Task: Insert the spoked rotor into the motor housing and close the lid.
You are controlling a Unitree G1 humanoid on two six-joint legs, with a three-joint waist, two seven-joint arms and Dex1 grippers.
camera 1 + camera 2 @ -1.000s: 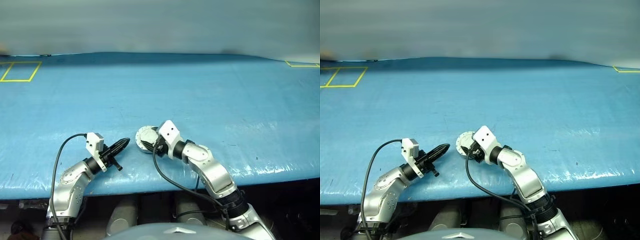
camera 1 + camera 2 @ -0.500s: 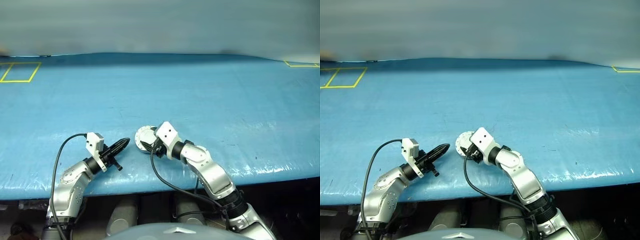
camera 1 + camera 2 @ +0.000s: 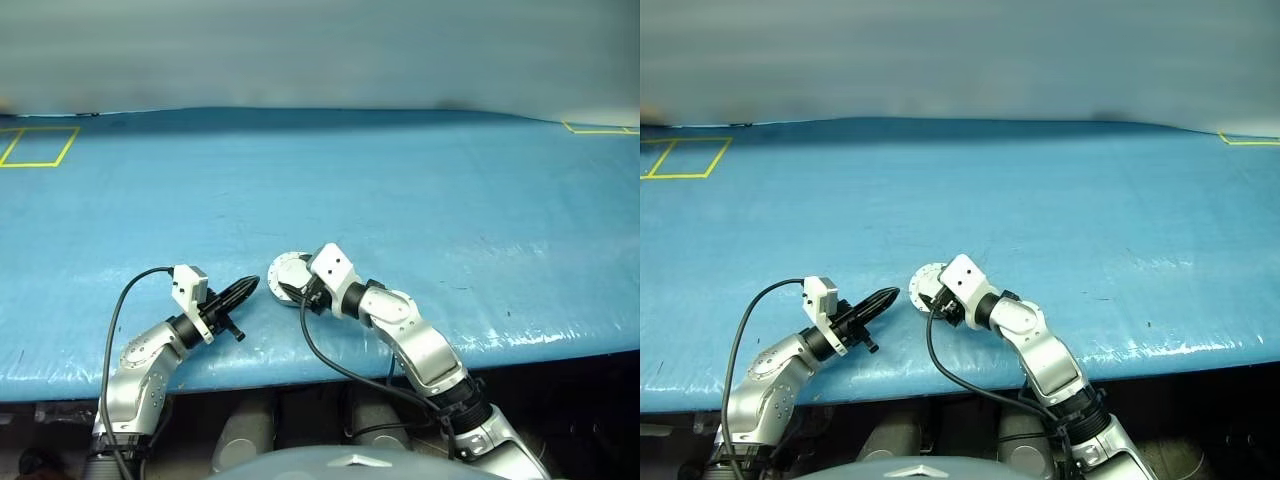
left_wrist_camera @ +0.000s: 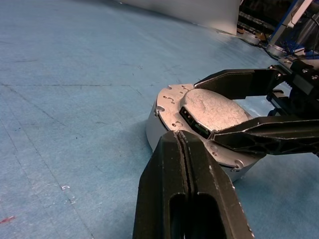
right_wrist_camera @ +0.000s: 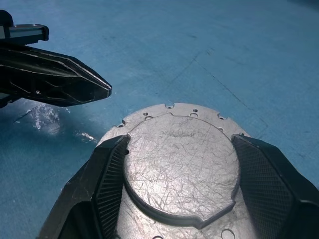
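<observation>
The motor housing (image 4: 154,130) is a short silver cylinder standing on the blue table near its front edge. The lid (image 5: 182,164) lies flat on top of it, with small holes around a raised round centre. My right gripper (image 5: 180,144) reaches over the lid from the right, one finger against each side of that raised centre. My left gripper (image 3: 250,287) is shut and empty, pointing at the housing from the left with a small gap between them. The spoked rotor is hidden.
The blue sheet covers the whole table (image 3: 400,190). Yellow tape outlines mark the far left corner (image 3: 38,145) and far right corner (image 3: 600,127). The table's front edge (image 3: 300,372) runs just below both arms.
</observation>
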